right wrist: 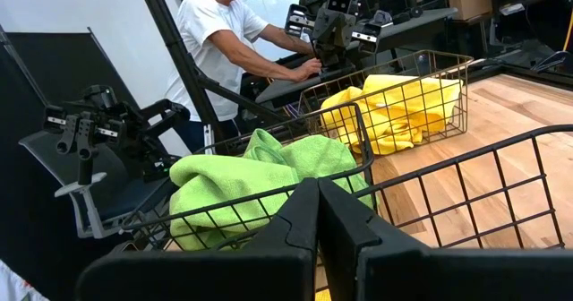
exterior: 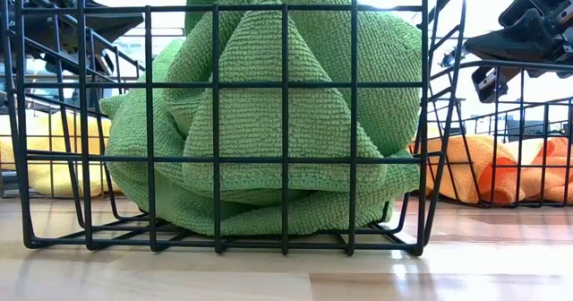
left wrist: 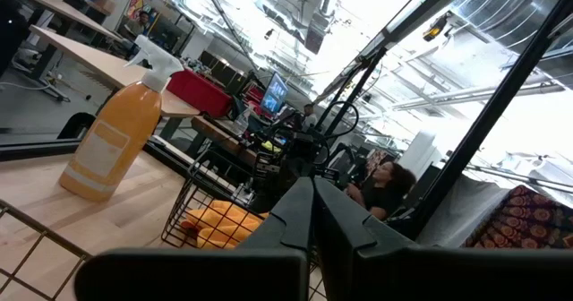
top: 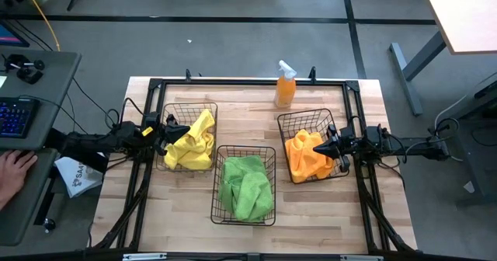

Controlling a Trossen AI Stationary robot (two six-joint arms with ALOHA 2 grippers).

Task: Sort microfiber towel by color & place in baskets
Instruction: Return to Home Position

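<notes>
Overhanging orange towel [top: 300, 161], seemingly: right hand [top: 318, 149] | left hand [top: 185, 129] beside yellow towel [top: 199, 147]

Both arms are matte black all over, pretty chunky. The left gripper [top: 177, 129] has a small yellow mark [top: 146, 131] just behind it. The right gripper [top: 317, 150] has smooth wedge-shaped fingers [right wrist: 295, 220], with black cables [top: 423, 146] looping behind it.

1. Left towel [top: 194, 143] is showing bright yellow.
2. Middle towel [top: 245, 185] is showing lime green.
3. Right towel [top: 304, 157] is showing orange.
4. Baskets [top: 245, 147] are showing black grid.
5. Worktop [top: 178, 203] is showing pale wood grain.
</notes>
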